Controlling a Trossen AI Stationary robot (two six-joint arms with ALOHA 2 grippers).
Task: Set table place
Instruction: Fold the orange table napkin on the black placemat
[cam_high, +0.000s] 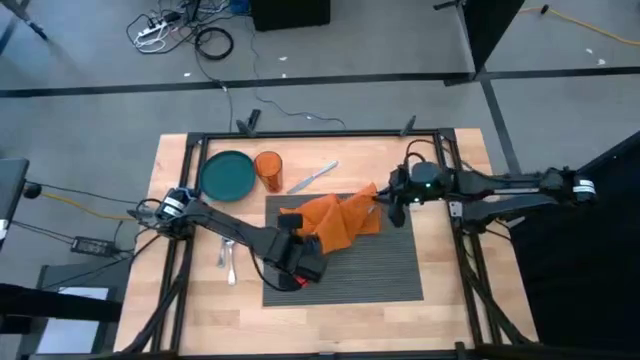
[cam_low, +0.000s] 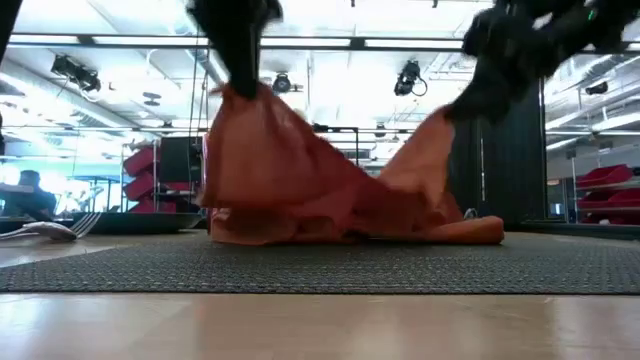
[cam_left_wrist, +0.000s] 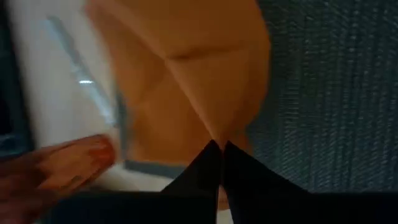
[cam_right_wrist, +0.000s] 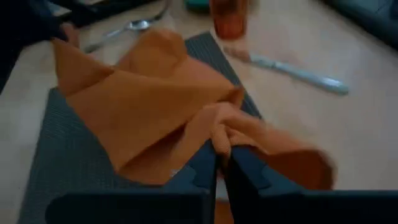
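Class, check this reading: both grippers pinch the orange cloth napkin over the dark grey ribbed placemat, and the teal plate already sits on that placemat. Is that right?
One detail is wrong. The left gripper and right gripper do pinch the orange cloth napkin over the dark grey ribbed placemat, but the round teal plate rests on the bare light wooden table, off the placemat, beside the orange cup. The high view shows it.

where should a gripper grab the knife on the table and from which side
Grip the knife around the middle of its handle, coming straight down from above. It lies flat and slanted on the bare table beside the orange cup, so the fingers should close across its narrow width.
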